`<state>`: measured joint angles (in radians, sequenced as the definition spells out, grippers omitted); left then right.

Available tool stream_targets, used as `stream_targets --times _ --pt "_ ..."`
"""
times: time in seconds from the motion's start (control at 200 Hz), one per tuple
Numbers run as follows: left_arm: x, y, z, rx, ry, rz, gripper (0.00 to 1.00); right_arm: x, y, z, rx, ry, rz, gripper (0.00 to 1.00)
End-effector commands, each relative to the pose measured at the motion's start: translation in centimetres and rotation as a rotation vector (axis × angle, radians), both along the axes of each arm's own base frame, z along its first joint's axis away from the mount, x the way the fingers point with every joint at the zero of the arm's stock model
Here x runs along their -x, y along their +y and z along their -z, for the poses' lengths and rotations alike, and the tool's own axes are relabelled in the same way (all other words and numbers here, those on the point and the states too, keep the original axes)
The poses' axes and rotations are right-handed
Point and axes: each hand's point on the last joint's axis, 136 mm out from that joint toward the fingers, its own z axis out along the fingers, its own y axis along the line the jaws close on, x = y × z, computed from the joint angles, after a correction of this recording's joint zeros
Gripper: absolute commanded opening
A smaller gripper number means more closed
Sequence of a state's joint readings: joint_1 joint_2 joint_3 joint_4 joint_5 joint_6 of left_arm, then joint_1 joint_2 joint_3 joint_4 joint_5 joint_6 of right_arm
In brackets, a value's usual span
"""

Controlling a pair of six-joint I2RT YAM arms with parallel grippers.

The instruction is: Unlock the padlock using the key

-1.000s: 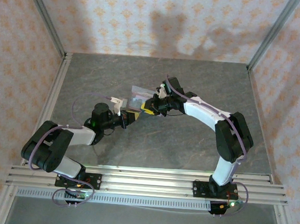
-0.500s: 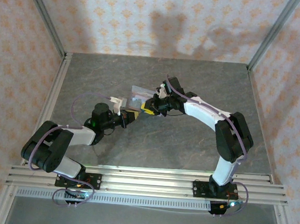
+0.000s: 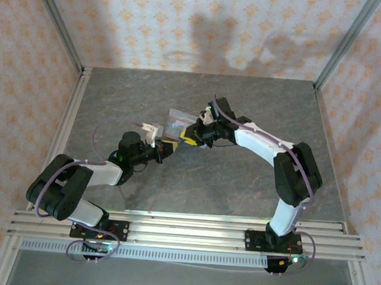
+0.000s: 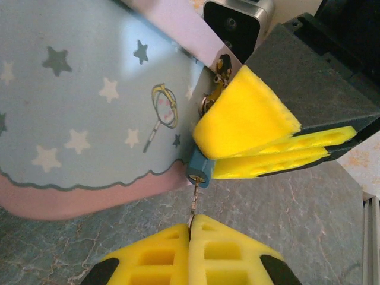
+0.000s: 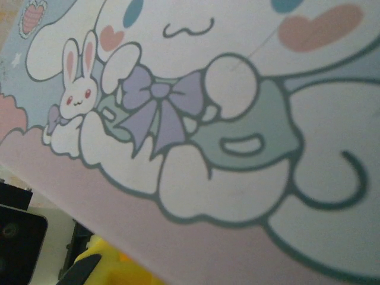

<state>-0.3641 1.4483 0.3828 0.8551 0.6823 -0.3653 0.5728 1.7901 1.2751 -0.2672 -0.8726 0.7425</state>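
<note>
Barely shifted since before: left gripper point(image 4: 191, 224) pinching key point(image 4: 193, 205); right gripper point(image 4: 209, 155) clamping padlock point(image 4: 199, 170). We judge it light, rigid, slippery; hold the body.

Grey, stone-veined table point(image 3: 240, 179), edged with aluminium rails point(image 3: 191, 223) along the left and near sides. Near the middle, a pale-blue tin point(image 3: 178, 120) with stars and a cartoon lid, its pink lower edge meeting the surface.

Overhead cam; wrist cams close (tin point(image 4: 77, 119))
</note>
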Motion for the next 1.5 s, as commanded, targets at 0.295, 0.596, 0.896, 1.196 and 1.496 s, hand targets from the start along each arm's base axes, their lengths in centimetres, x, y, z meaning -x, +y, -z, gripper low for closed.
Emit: stream_targets --times 0.295,0.596,0.896,1.196,1.496 --pt "-1.3 -0.7 -1.9 -0.032 -0.104 -0.013 0.00 0.7 1.1 -2.3 -0.074 0.001 -0.037 0.00" --pt "-1.6 -1.8 -2.1 0.019 -0.079 0.033 0.00 0.8 1.1 -2.1 -0.062 0.002 -0.049 0.00" --pt "-2.1 -1.5 -2.5 0.064 -0.088 0.007 0.00 1.5 0.6 -1.2 -0.028 0.017 -0.066 0.00" --pt "-2.1 -1.0 -2.6 0.082 -0.090 -0.020 0.00 1.2 0.6 -1.2 -0.029 0.024 -0.050 0.00" --pt "-1.8 -0.4 -2.1 0.069 -0.090 -0.047 0.00 0.8 0.4 -1.3 -0.036 0.046 -0.014 0.00"
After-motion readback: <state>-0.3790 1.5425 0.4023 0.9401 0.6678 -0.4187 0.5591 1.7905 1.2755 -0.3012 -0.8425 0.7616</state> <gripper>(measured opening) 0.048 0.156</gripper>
